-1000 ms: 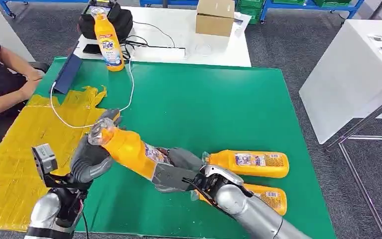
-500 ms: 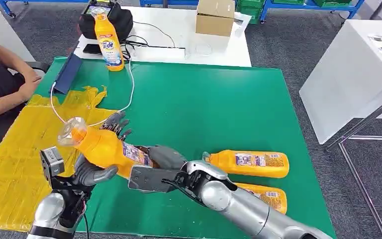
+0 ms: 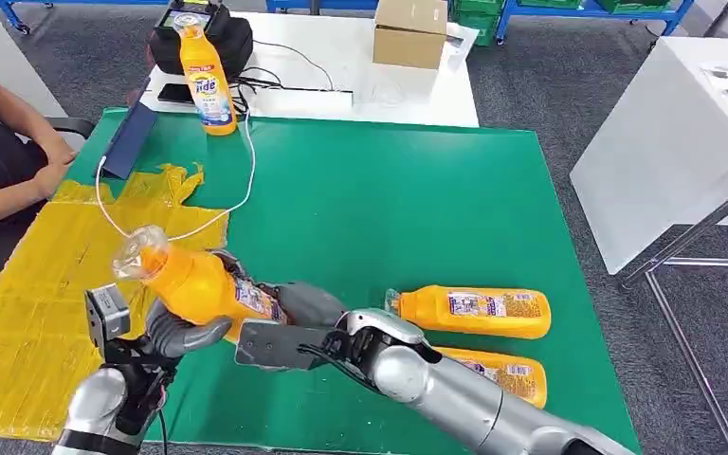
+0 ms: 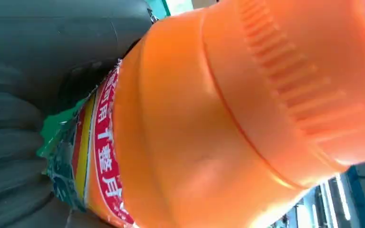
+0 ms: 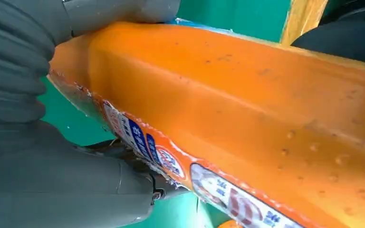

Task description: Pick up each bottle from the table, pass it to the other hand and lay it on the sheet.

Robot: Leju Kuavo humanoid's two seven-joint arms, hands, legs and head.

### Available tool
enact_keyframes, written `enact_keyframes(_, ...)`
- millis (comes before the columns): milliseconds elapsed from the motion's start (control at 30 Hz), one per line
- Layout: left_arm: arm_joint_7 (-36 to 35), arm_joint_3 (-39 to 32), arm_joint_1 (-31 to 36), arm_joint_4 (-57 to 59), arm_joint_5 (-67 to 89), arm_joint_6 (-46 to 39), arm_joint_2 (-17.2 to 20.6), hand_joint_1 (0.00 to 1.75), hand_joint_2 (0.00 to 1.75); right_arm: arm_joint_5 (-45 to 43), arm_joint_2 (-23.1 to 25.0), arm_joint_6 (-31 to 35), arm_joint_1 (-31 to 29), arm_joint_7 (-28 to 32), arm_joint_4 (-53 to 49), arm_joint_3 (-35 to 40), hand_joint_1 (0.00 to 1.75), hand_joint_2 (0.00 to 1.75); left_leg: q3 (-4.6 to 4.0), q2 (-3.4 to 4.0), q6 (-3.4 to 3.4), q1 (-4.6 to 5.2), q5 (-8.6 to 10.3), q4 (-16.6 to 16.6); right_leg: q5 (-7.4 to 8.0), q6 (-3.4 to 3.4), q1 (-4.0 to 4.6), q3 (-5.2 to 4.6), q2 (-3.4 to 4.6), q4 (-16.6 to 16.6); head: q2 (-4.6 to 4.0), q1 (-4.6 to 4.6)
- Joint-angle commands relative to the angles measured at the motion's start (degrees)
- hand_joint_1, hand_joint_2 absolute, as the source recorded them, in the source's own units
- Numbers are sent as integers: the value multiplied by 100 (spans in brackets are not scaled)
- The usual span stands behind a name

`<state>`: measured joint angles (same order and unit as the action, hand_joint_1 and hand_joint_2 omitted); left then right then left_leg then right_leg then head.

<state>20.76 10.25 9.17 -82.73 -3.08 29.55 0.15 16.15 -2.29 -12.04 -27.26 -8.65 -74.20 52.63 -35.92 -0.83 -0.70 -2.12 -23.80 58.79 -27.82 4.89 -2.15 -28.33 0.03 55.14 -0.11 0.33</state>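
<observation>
An orange detergent bottle [image 3: 194, 284] hangs tilted above the edge between the green mat [image 3: 370, 199] and the yellow sheet [image 3: 38, 284], its clear cap toward the sheet. My left hand [image 3: 182, 327] wraps the bottle's upper body from below. My right hand [image 3: 294, 303] holds its base end. The left wrist view shows the bottle [image 4: 218, 118] pressed against my left hand [image 4: 38, 71]. In the right wrist view my right hand [image 5: 38, 166] closes round the bottle [image 5: 242, 118]. Two more orange bottles [image 3: 474, 311] [image 3: 502, 374] lie on the mat beside my right forearm.
Another orange bottle [image 3: 207, 76] stands upright at the mat's far left edge, near a black bag [image 3: 227, 38] and a cardboard box [image 3: 409, 31]. A white cable [image 3: 246, 180] trails across mat and sheet. A person's arm [image 3: 0, 190] rests at the left by the sheet.
My right hand has carried the bottle left toward the yellow sheet. My left hand's fingers, spread half a second ago, have closed round the bottle.
</observation>
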Motion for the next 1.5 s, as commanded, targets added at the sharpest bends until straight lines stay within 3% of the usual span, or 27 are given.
enact_keyframes(33,78,252,243,339,154,-44,112,175,175,8,71,88,-147,120,484,222,175,175,18,6,14,9,1,-10,-3,-29,-2,15,-1,-4,0,0)
enact_keyframes(100,172,232,231,256,346,-195,142,175,175,148,24,228,-73,168,433,159,175,175,10,2,9,4,1,-6,-2,-19,0,9,-4,-4,0,0)
enact_keyframes(133,206,201,223,210,437,-260,154,175,175,235,-4,276,-41,174,393,129,0,175,14,3,12,5,0,-8,-2,-25,1,14,-4,-5,0,2)
enact_keyframes(167,546,161,172,-33,1433,-1101,208,175,175,781,-46,754,163,263,153,-53,0,175,10,2,9,2,0,-6,-2,-20,2,10,-4,-5,0,0)
enact_keyframes(333,551,-25,138,-217,1781,-1240,219,175,175,1007,-105,728,476,248,-258,-329,0,175,11,6,13,5,-3,-5,-6,-30,2,8,-2,-1,0,2)
enact_keyframes(433,728,-187,65,-420,3556,-2748,312,175,175,1602,-192,1278,1101,637,-1030,-777,0,175,10,1,11,2,-4,-5,-6,-25,3,11,-6,-5,0,2)
enact_keyframes(467,745,-307,23,-444,3909,-3003,329,175,175,1805,-303,1325,1348,694,-1387,-925,0,175,16,-3,14,6,-3,-9,-8,-31,1,19,-11,-6,0,0)
enact_keyframes(500,692,-413,-32,-479,5080,-3787,448,175,175,1981,-451,1399,1684,800,-1816,-1155,0,175,21,-6,17,9,-5,-12,-12,-39,0,24,-16,-8,0,2)
enact_keyframes(700,179,-856,-397,283,7368,-5016,1030,175,175,2220,-1813,1500,3501,1410,-3394,-2503,0,175,37,-30,20,11,-8,-23,-18,-33,-3,49,-40,-31,0,2)
enact_keyframes(767,103,-900,-436,437,7660,-5175,1093,175,175,2233,-1899,1426,3679,1493,-3504,-2713,0,175,37,-32,19,18,-14,-21,-25,-43,-10,-3,-43,-24,0,2)
enact_keyframes(833,-160,-921,-472,835,8054,-5212,1301,175,175,1963,-2302,1306,4048,1495,-3748,-3022,0,175,8,-20,8,19,-14,-14,-20,-31,-14,-32,-24,-16,0,0)
enact_keyframes(867,-894,-613,-473,1132,9308,-5423,1748,175,175,1922,-2592,1259,4186,1512,-3856,-3078,0,175,1,-13,7,22,-14,-13,-18,-34,-16,-37,-18,-13,0,2)
enact_keyframes(933,-739,-665,-390,1740,9055,-5618,1775,175,175,1746,-2872,1235,4430,1589,-4015,-3313,0,175,9,-18,5,26,-16,-16,-22,-32,-21,-22,-27,-15,0,0)
enact_keyframes(1067,-702,-639,-321,1857,9032,-5518,1754,175,175,1747,-2882,1235,4449,1585,-4040,-3299,0,175,-5,-1,3,19,-15,-7,-15,-29,-15,-67,-9,-10,0,0)
enact_keyframes(1267,-786,-191,63,3125,9308,-5293,1842,175,175,1730,-3422,1499,5020,1470,-4260,-3280,0,175,9,-17,7,22,-13,-16,-21,-36,-18,-49,-29,-18,0,0)
enact_keyframes(1300,-774,130,113,3353,9308,-5328,1971,51,175,1589,-3588,1527,5097,1412,-4299,-3315,0,175,21,-18,12,26,-15,-21,-24,-45,-21,-36,-31,-23,0,2)
enact_keyframes(1333,-704,161,138,3450,9257,-5360,1960,0,175,1501,-3793,1520,5188,1332,-4368,-3388,0,175,9,-14,7,25,-15,-15,-21,-34,-22,-50,-24,-14,0,-2)
enact_keyframes(1500,-554,252,204,3479,9147,-5611,1793,0,175,1258,-4163,1473,5523,1128,-4477,-3639,0,175,14,-18,7,35,-13,-13,-18,-30,-31,-40,-25,-14,0,-2)
